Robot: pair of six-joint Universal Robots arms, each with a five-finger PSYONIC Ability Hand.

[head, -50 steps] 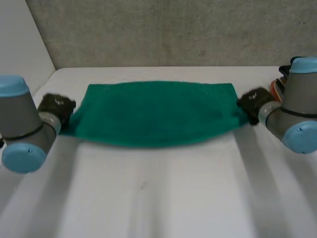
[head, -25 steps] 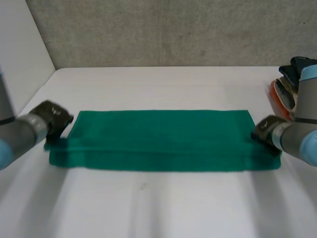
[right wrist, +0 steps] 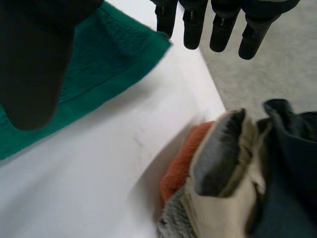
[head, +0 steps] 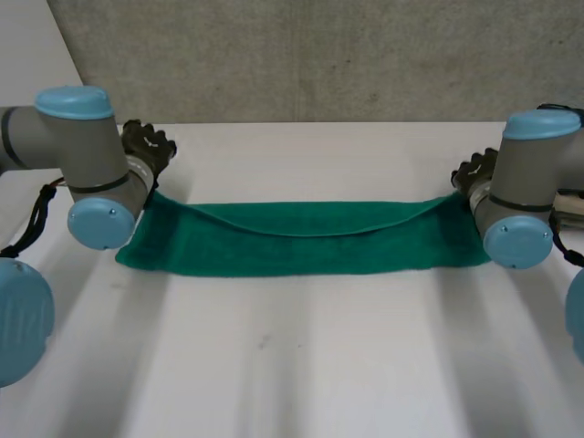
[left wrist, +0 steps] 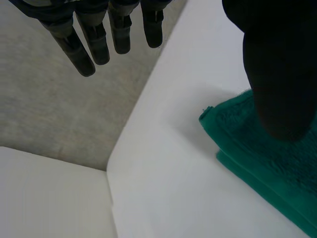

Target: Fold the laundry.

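A green towel (head: 301, 239) lies folded into a long strip across the white table (head: 301, 365), its upper layer's far edge sagging in the middle. My left hand (head: 146, 146) hovers just past the strip's far left corner, open, with straight fingers (left wrist: 94, 39) and the thumb (left wrist: 277, 74) above the towel's corner (left wrist: 267, 148). At the far right corner my right hand (head: 474, 173) is open too: its fingers (right wrist: 223, 25) point beyond the towel's corner (right wrist: 99, 64), its thumb (right wrist: 34, 64) spread wide over the cloth. Neither hand holds anything.
A pile of folded clothes (right wrist: 233, 173), orange, beige, grey and dark blue, sits on the table's right edge beside my right hand. A grey wall (head: 301, 55) closes the far side. The table's left edge (left wrist: 114, 163) lies close beside my left hand.
Both hands held the towel's ends and laid it down on the table as a folded strip. They have now let go, opened and drawn up to the far corners.
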